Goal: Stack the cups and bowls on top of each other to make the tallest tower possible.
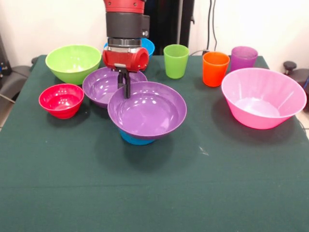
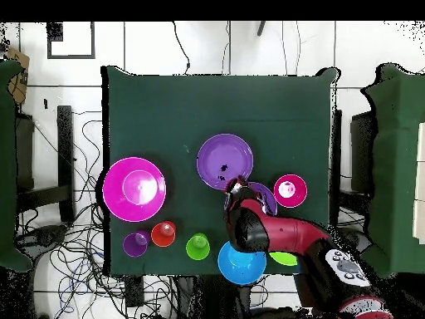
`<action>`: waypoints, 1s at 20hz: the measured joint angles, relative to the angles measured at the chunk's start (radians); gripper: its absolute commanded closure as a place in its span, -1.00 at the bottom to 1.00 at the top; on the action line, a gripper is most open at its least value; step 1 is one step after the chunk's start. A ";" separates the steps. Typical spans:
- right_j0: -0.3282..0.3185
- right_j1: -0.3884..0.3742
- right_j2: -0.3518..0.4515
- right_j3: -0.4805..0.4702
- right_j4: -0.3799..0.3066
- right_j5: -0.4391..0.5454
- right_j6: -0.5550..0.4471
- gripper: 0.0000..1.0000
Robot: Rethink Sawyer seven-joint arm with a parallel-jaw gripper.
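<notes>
On the green table (image 1: 231,183) the gripper (image 1: 125,85) hangs down from the red and black arm (image 1: 124,29) and its dark fingers (image 1: 127,88) are pressed on the far rim of a purple bowl (image 1: 147,109), pinching this rim. This purple bowl sits on top of a blue bowl (image 1: 135,139), of which only the lower part shows under it, near the middle of the table. Just behind it, and partly hidden by it, stands the second purple bowl (image 1: 100,85) on the cloth. In the front view the small red bowl (image 1: 61,100) is to the left of this one, and the lime bowl (image 1: 73,63) is further back on the left. Another blue bowl (image 1: 147,46) is behind the arm, mostly hidden by it. The three cups stand in a row at the far side: the green cup (image 1: 175,61), the orange cup (image 1: 215,68) and the purple cup (image 1: 243,58), the last two very near each other. The big pink bowl (image 1: 263,98) stands alone on the right, just in front of the orange and purple cups. In the overhead view the arm (image 2: 282,237) covers most of the lime bowl (image 2: 285,258).
</notes>
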 measured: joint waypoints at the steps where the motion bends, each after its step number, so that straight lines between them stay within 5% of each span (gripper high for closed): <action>1: -0.003 -0.004 0.002 0.004 0.000 0.002 0.000 1.00; 20: -0.031 0.004 0.025 0.034 -0.022 0.008 0.000 1.00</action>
